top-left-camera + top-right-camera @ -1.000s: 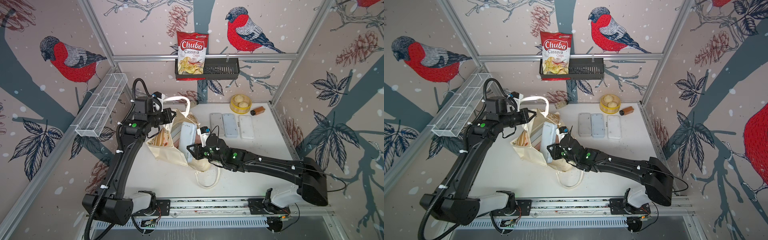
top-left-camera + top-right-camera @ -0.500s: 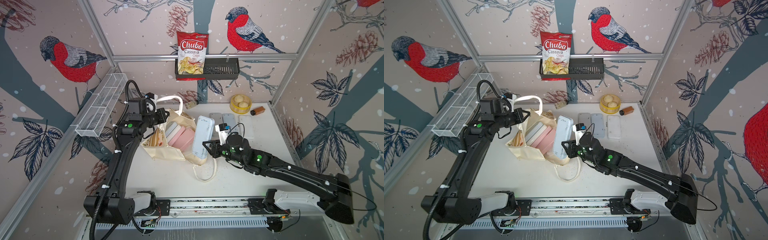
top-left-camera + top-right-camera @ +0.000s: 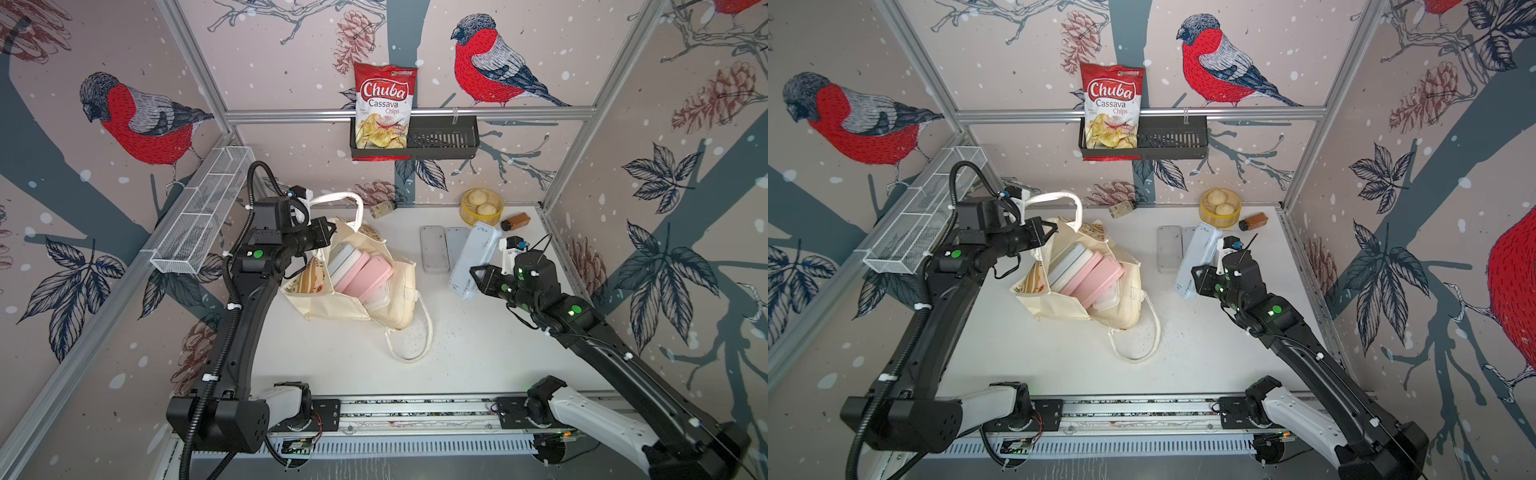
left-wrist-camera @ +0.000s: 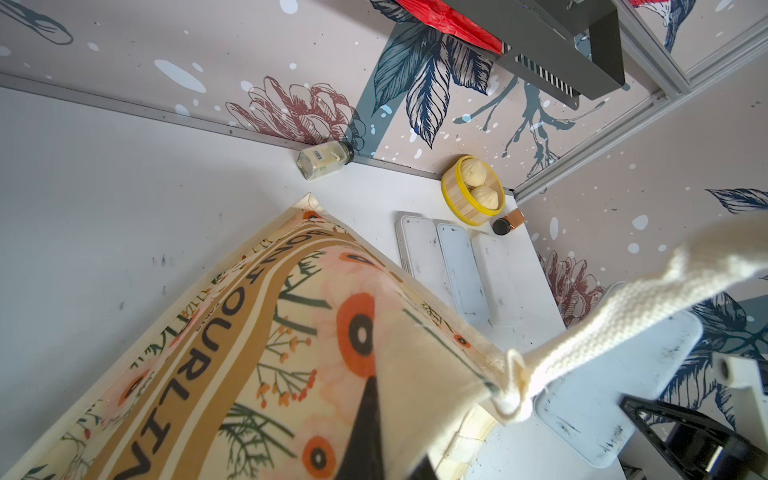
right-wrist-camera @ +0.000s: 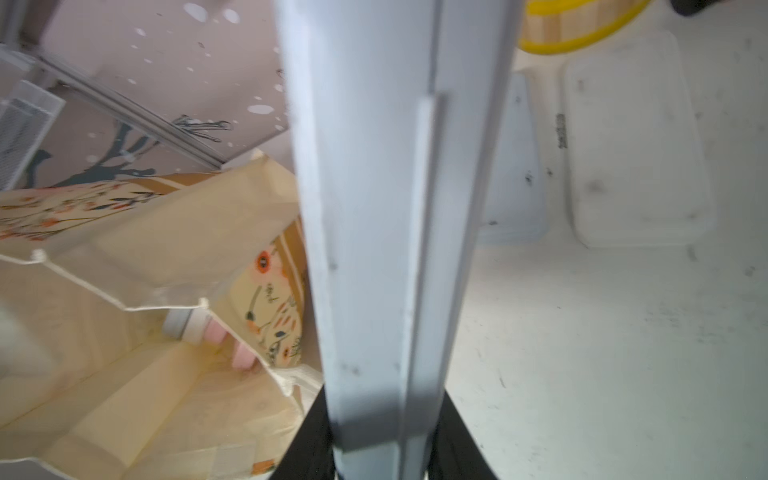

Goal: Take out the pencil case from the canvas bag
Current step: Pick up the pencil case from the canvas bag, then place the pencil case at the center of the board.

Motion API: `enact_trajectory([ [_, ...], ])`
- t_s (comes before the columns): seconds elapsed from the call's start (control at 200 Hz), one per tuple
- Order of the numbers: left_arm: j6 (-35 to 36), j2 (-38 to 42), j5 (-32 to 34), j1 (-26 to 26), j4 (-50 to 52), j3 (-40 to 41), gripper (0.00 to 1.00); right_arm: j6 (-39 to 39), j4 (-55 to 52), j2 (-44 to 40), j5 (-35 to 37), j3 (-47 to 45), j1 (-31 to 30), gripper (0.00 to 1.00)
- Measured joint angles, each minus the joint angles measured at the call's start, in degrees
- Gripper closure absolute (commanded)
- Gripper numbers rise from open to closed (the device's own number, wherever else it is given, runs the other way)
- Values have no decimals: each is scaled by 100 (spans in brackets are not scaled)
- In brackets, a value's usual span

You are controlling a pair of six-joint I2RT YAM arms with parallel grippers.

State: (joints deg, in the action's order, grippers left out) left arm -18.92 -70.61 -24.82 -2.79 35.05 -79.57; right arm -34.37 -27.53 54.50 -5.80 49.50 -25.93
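Note:
The cream canvas bag (image 3: 386,299) (image 3: 1059,307) lies slumped at the left-middle of the white table, mouth open, with several pink and white cases (image 3: 361,274) inside. My left gripper (image 3: 328,230) (image 4: 386,449) is shut on the bag's floral rim (image 4: 249,332) where a loop handle (image 4: 623,311) joins it. My right gripper (image 3: 478,278) (image 5: 382,449) is shut on one end of a pale blue pencil case (image 3: 476,257) (image 5: 386,208). That case hangs tilted above the table, right of the bag and clear of it.
Flat pale cases (image 3: 434,249) (image 4: 461,270) lie side by side at the back right, partly under the held case. Behind them stand a yellow steamer basket (image 3: 478,219), a brown bottle (image 3: 515,221) and a small jar (image 3: 382,208). A wire basket (image 3: 199,220) hangs on the left wall.
My right gripper has carried the pale blue pencil case up out of the bag and to the right. The left gripper has drawn the bag's rim slightly back and left.

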Motion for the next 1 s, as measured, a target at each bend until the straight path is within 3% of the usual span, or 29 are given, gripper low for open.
enact_trajectory([
  [0.115,118,15,127,4,214,-87,100,195,-343,369,-505,-142,382,76],
  [0.29,323,13,282,13,612,-332,100,422,-372,1108,-1200,-184,343,76],
  [0.635,728,31,544,33,1434,-782,100,439,240,2730,-1521,372,-1082,76],
  [1.001,835,267,595,35,1657,-675,100,-4,1250,4238,-1825,1134,-1696,72],
])
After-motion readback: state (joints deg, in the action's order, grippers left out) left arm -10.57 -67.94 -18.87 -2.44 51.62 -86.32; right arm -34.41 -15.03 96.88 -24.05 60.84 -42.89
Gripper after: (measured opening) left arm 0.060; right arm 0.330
